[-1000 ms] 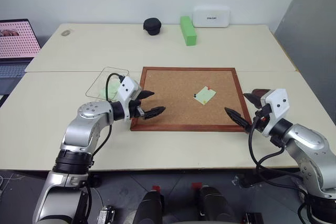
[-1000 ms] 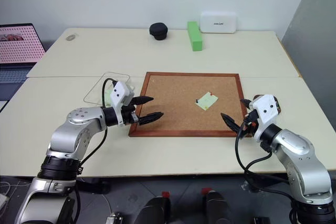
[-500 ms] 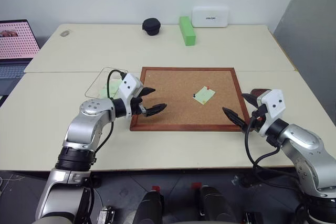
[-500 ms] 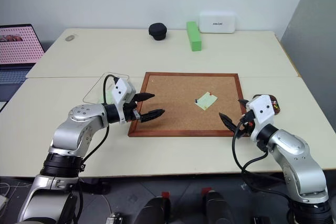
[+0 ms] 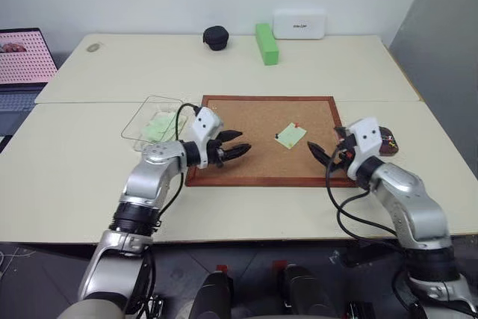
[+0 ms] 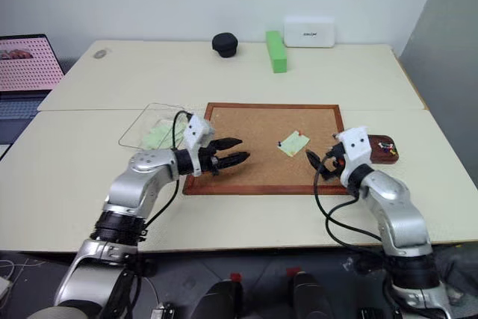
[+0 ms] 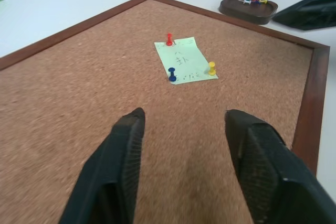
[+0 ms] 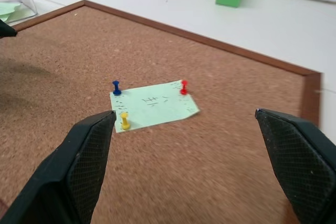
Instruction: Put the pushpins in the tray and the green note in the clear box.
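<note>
Both grippers — left (image 5: 237, 149), right (image 5: 320, 152) — gape empty; three pushpins (image 8: 125, 120) pin one green note (image 8: 154, 105).

Wood-framed corkboard (image 5: 254, 140) lies mid-table before me. At the far edge I see a black round object (image 5: 216, 36), a bright green block (image 5: 267, 42) and a white case (image 5: 299, 24) in a row. Laptop (image 5: 21, 61) sits off to my left.

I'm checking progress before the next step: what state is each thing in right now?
Green note: pinned flat on the corkboard.
Red pin, blue pin, yellow pin: stuck upright through the note.
Tray: right of the board, holding a few pins.
Clear box: left of the board, green paper inside.
Left claw: open, empty.
Right claw: open, empty.
</note>
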